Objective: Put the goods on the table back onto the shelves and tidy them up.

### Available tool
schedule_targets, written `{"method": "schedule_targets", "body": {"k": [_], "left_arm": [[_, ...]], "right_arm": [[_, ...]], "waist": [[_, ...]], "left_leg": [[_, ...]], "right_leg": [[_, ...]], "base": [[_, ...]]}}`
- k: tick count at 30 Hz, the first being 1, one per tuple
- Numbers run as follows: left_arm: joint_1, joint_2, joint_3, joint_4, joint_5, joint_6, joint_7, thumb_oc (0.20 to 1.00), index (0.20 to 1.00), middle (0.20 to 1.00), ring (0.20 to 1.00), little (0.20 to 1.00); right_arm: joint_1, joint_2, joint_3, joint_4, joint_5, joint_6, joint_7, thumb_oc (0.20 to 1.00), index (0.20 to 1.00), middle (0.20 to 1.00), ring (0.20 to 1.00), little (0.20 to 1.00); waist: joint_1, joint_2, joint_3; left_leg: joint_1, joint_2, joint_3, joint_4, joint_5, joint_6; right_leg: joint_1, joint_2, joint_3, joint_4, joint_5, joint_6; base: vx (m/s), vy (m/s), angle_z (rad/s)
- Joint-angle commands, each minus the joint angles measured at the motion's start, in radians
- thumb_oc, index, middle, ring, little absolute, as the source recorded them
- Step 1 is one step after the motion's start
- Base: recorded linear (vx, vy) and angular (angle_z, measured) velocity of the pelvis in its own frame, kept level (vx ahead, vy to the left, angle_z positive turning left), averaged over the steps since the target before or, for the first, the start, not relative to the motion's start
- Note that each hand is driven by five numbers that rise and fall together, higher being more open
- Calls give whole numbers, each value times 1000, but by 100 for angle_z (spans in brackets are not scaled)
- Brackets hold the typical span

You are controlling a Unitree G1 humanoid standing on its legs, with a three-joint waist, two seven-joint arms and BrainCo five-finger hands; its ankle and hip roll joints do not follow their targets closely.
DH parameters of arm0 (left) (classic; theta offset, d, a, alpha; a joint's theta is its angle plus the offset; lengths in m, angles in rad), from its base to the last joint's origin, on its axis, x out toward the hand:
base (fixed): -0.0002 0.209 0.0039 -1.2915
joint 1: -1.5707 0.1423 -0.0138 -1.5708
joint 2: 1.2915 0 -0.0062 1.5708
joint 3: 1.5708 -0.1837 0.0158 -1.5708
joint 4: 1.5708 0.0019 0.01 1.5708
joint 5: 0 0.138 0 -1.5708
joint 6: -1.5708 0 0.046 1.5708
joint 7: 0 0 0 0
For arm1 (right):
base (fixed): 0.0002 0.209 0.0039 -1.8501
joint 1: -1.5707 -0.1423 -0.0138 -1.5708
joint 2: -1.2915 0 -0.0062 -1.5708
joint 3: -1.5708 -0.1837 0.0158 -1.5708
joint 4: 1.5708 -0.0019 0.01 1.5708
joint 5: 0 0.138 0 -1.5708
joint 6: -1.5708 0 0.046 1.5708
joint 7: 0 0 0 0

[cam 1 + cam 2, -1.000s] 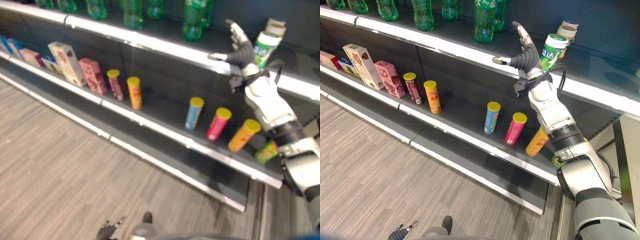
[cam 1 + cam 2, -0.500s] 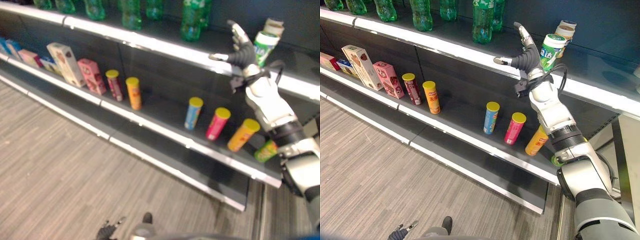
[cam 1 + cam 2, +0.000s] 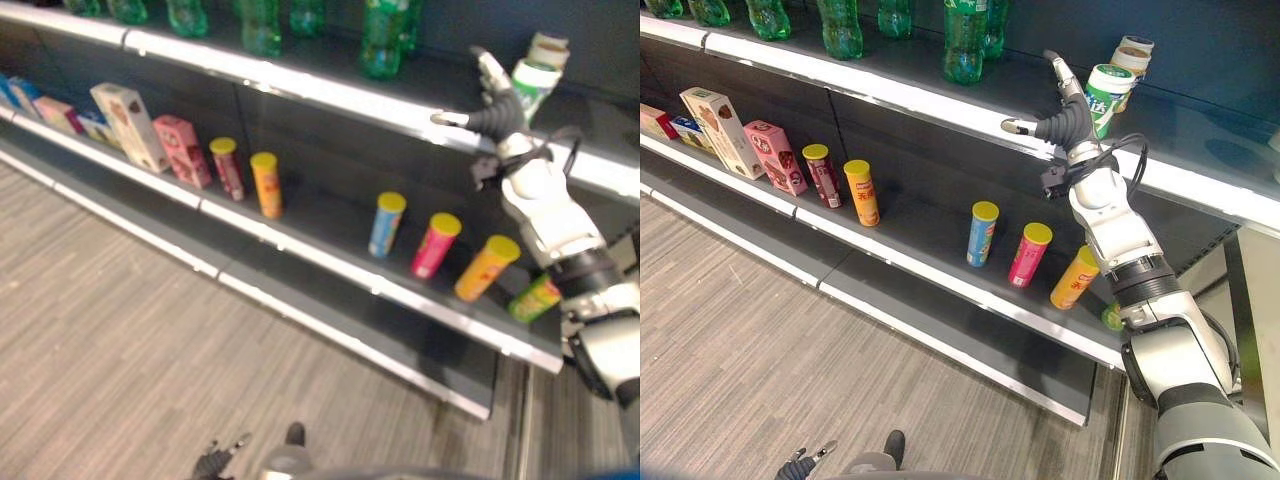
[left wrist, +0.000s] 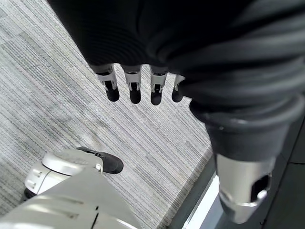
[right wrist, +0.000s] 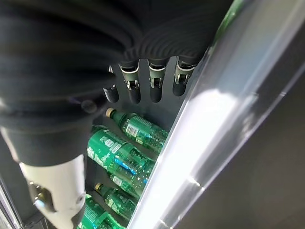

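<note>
i read my right hand (image 3: 1068, 115) up at the front edge of the top shelf (image 3: 890, 95), fingers straight and spread, thumb out to the side, nothing in its hold. just beside the fingers, toward the right end of that shelf, stands a white-and-green canister (image 3: 1105, 96) with a white lid, tilted a little; from the head views i cannot tell whether the fingertips touch it. a second, paler canister (image 3: 1134, 57) sits right behind it. there is print on the green label, too small for me to make out.

further left along the top shelf — a row of green bottles (image 3: 967, 40), upright.

middle shelf (image 3: 940, 275), left end to right end: a red box (image 3: 657, 121) and a blue one lying low, a tall cream carton (image 3: 712, 130), a pink carton (image 3: 775, 156), then yellow-lidded tubes: dark red tube (image 3: 821, 175), orange tube (image 3: 861, 192), and after a gap a blue tube (image 3: 981, 233), a pink tube (image 3: 1029, 254), an orange-yellow tube (image 3: 1074, 278). all lean back slightly. a green item (image 3: 1112, 317) lies at the right end by my forearm, mostly hidden. labels carry writing; none legible.

right wrist view adds what the head views lack: the same fingers (image 5: 155, 81) held straight with no object between them, the shelf's bright front strip (image 5: 200, 129) alongside, and green bottles past the fingertips, green-and-white label bands visible.

left wrist view: left hand (image 4: 138, 83) hanging low over grey striped carpet (image 4: 62, 109), fingers loosely extended, holding nothing. it also shows small at the bottom edge of the head views.
</note>
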Motion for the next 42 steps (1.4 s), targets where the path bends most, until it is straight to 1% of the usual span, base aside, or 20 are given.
{"method": "schedule_targets", "body": {"k": [1,2,3,14,17,33,34,36,38,39,42], "left_arm": [[-33,53,-48,10,32,-23,10,1000,1000,1000,1000,1000],[-26,49,-42,6,42,-22,6,1000,1000,1000,1000,1000],[-25,50,-43,5,43,-21,5,1000,1000,1000,1000,1000],[-23,51,-41,2,48,-20,7,1000,1000,1000,1000,1000],[-23,54,-42,-1,49,-19,5,1000,1000,1000,1000,1000],[-23,54,-42,-1,48,-20,4,1000,1000,1000,1000,1000],[-19,55,-43,-1,46,-22,-6,1000,1000,1000,1000,1000],[-18,55,-43,-3,46,-23,-9,1000,1000,1000,1000,1000],[-17,59,-40,-5,37,-31,-30,1000,1000,1000,1000,1000],[-16,60,-38,-3,34,-35,-36,1000,1000,1000,1000,1000],[-12,61,-34,0,33,-41,-52,1000,1000,1000,1000,1000]], "right_arm": [[-41,-73,4,-27,-24,-24,-36,1000,1000,1000,1000,1000],[-4,-83,-25,-39,-51,-22,-49,1000,1000,1000,1000,1000],[5,-83,-31,-44,-55,-20,-50,1000,1000,1000,1000,1000],[24,-85,-49,-51,-74,-15,-59,1000,1000,1000,1000,1000],[20,-81,-41,-52,-56,-22,-45,1000,1000,1000,1000,1000],[18,-81,-37,-53,-48,-25,-38,1000,1000,1000,1000,1000],[20,-80,-24,-84,23,-51,12,1000,1000,1000,1000,1000],[17,-85,-19,-98,36,-56,26,1000,1000,1000,1000,1000],[9,-126,43,-158,134,-92,137,1000,1000,1000,1000,1000],[8,-148,66,-184,170,-95,177,1000,1000,1000,1000,1000],[11,-193,100,-267,240,-117,245,1000,1000,1000,1000,1000]], "waist": [[26,-11,-18],[15,-8,-13],[17,-8,-13],[12,-5,-13],[13,-4,-13],[13,-4,-12],[16,-5,-13],[17,-5,-13],[22,-11,-12],[23,-10,-11],[22,-13,-15]], "left_leg": [[78,45,50,7,-144,-52],[80,41,52,7,-147,-49],[82,40,54,7,-147,-48],[86,40,57,7,-150,-47],[87,39,59,7,-150,-47],[87,39,60,7,-150,-47],[88,40,59,7,-149,-48],[87,40,59,7,-148,-48],[86,42,59,7,-145,-52],[85,43,59,7,-145,-54],[83,44,58,7,-144,-57]], "right_leg": [[-20,-69,13,13,11,37],[-26,-72,19,14,11,38],[-25,-73,20,15,11,38],[-24,-73,23,14,11,39],[-23,-72,24,14,12,38],[-23,-72,24,14,12,37],[-21,-72,23,14,12,38],[-21,-73,22,14,12,38],[-22,-73,22,15,11,38],[-22,-72,21,15,10,38],[-22,-72,16,14,10,41]], "base": [[18,15,-4],[24,19,-4],[24,19,-3],[3,-1,-3],[0,0,0],[0,0,0],[0,0,0],[0,0,0],[0,0,0],[0,0,0],[0,0,0]]}}
